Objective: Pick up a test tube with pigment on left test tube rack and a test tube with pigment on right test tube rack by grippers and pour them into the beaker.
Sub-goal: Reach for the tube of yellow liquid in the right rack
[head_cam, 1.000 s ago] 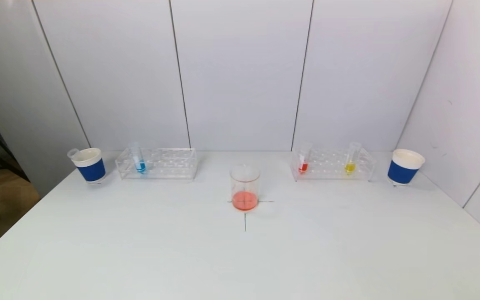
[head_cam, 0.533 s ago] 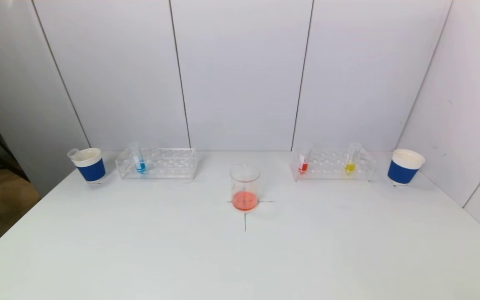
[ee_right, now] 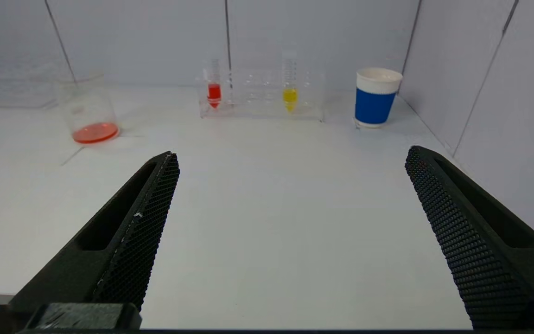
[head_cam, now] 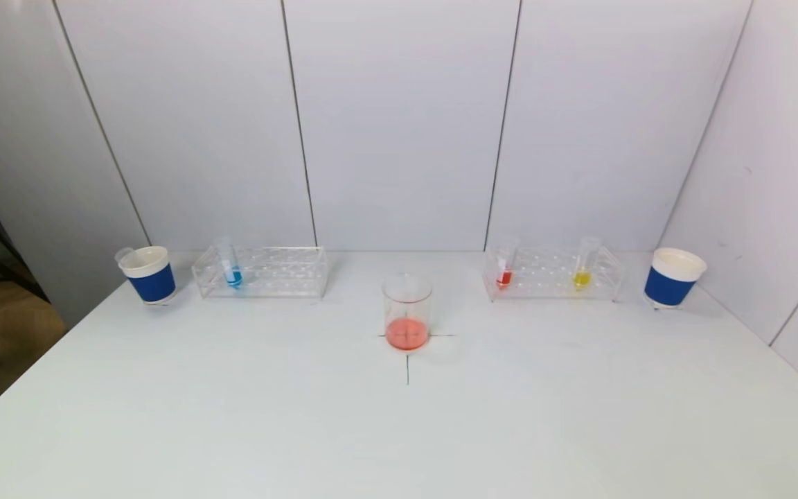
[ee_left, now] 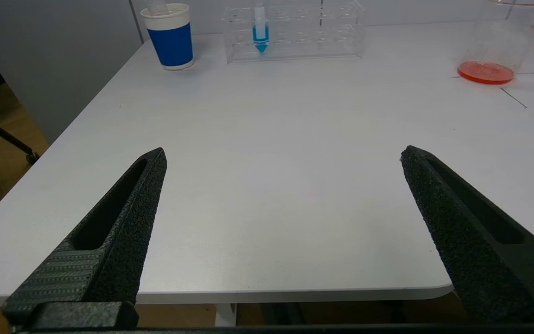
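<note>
A clear beaker [head_cam: 406, 312] with orange-red liquid stands mid-table on a cross mark, also in the left wrist view [ee_left: 499, 51] and right wrist view [ee_right: 88, 113]. The left rack [head_cam: 264, 272] holds a blue-pigment tube [head_cam: 231, 267] [ee_left: 260, 28]. The right rack [head_cam: 553, 274] [ee_right: 262, 95] holds a red tube [head_cam: 505, 267] [ee_right: 213, 90] and a yellow tube [head_cam: 583, 267] [ee_right: 289, 88]. My left gripper [ee_left: 283, 155] is open and empty above the table's near left edge. My right gripper [ee_right: 292, 160] is open and empty above the near right. Neither shows in the head view.
A blue-and-white paper cup [head_cam: 148, 274] [ee_left: 170, 36] with an empty tube in it stands left of the left rack. Another cup [head_cam: 672, 277] [ee_right: 376, 97] stands right of the right rack. White walls close the back and right; the table edge [ee_left: 248, 294] is near.
</note>
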Robot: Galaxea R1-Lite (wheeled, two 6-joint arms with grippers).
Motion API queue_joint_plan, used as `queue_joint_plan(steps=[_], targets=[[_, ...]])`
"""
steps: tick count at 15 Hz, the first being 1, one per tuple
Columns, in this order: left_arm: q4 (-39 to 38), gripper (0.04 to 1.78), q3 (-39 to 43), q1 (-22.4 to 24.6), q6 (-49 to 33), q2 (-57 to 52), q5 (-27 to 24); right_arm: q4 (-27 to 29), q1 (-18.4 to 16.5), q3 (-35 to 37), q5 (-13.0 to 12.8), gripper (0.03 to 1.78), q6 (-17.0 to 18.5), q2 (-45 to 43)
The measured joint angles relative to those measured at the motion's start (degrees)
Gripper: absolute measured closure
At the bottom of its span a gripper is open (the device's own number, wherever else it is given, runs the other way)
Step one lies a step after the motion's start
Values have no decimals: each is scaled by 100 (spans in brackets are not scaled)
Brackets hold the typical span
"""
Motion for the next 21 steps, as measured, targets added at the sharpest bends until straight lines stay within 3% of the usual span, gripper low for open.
queue_joint_plan(steps=[7, 12, 19, 21], targets=[[0, 6, 0, 0, 0, 0, 0, 135, 41, -2191, 51, 4, -37, 1874], [0, 6, 0, 2, -1, 0, 0, -312, 0, -3401, 27, 4, -50, 3773], [0, 6, -2, 2, 2, 2, 0, -1688, 4, -3683, -39, 4, -41, 6068], [0, 6, -2, 2, 0, 2, 0, -2250, 30, -3628, -168, 4, -37, 6711]])
